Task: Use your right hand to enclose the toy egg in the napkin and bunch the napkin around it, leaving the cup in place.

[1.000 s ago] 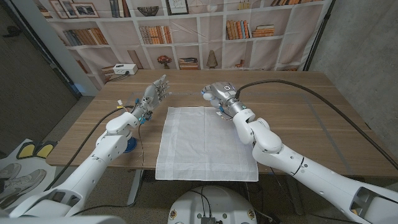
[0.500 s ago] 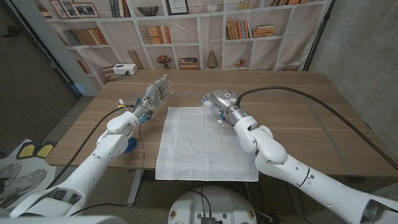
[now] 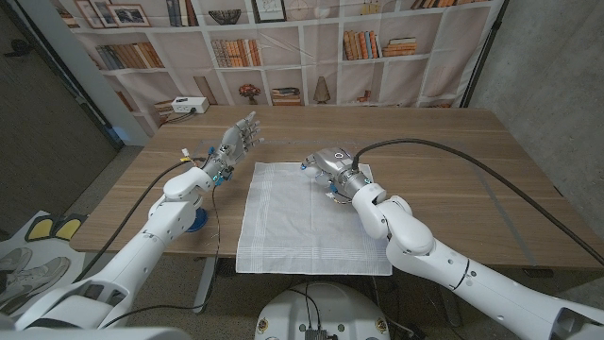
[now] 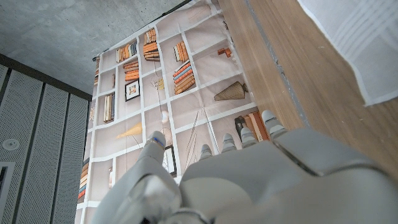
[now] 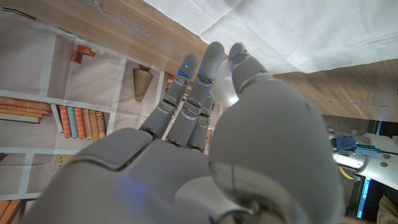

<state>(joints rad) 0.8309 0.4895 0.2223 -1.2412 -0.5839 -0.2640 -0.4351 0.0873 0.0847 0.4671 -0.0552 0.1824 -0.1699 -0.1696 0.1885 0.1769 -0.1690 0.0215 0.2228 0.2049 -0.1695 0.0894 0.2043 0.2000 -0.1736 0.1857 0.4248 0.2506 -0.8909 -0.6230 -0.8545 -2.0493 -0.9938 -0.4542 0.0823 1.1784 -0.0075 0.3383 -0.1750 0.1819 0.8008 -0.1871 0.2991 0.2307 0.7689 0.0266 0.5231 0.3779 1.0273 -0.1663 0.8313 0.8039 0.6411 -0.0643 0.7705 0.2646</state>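
The wooden table (image 3: 453, 179) is seen spread across the head view, with a backdrop printed with bookshelves (image 3: 283, 47) hung behind its far edge. A white napkin (image 3: 293, 222) is laid flat and open on the table's near middle, its near edge lying at the table's front edge; in the left wrist view one corner of the napkin (image 4: 354, 43) is shown against the wood (image 4: 292, 81). The right arm (image 3: 444, 255) is stretched in from the near right corner, and a black cable (image 3: 491, 175) is carried from its wrist in an arc across the table's right part. The left arm (image 3: 160, 227) is stretched along the table's left side. The right hand (image 3: 327, 166) is held over the far edge of the napkin, with its fingers curled toward the thumb. In the right wrist view, that hand (image 5: 205, 155) is seen from behind, and a pale rounded thing, taken for the toy egg (image 5: 222, 93), is pinched between the thumb and the fingertips just above the cloth. The left hand (image 3: 240, 138) is held up beside the napkin's far left corner, apart from it, with its fingers spread and nothing gripped. A small white box (image 3: 189, 105) is set at the table's far left edge.
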